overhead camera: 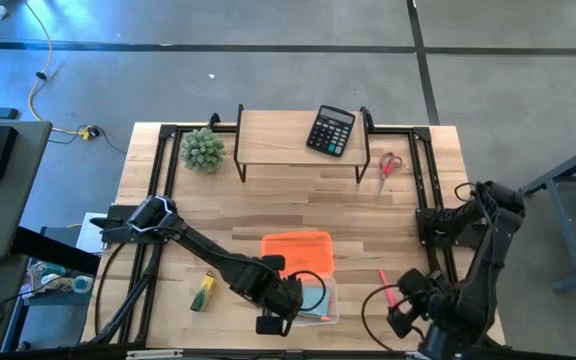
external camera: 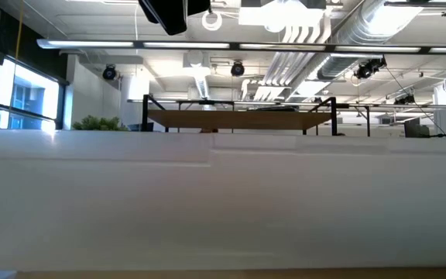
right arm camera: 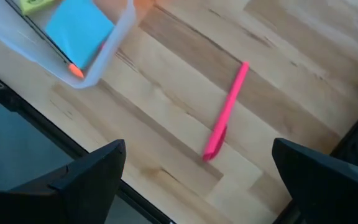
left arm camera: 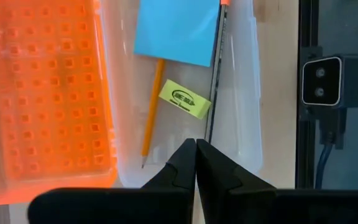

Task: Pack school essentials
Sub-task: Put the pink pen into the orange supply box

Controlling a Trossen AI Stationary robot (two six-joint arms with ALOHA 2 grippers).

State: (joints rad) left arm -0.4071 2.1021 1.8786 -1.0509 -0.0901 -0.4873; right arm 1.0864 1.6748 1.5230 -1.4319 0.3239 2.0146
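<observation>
Left tool (left arm camera: 196,163) pressed together, empty, over clear box (left arm camera: 241,118) holding blue note pad (left arm camera: 178,30), pencils (left arm camera: 152,106), yellow piece (left arm camera: 185,99) with unreadable print. Right tool (right arm camera: 197,171) spread wide above pink pen (right arm camera: 226,112) on surface (right arm camera: 278,93).

A white wall (external camera: 223,201) hides the wooden shelf's (external camera: 238,118) legs.

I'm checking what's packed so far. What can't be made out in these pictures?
- High view: the box contents are mostly hidden under the left hand.
- Low view: a white wall close to the lens blocks the whole tabletop.
- Left wrist view: the print on the yellow piece is too small to read.
- Right wrist view: the frame edge cuts off the box.
</observation>
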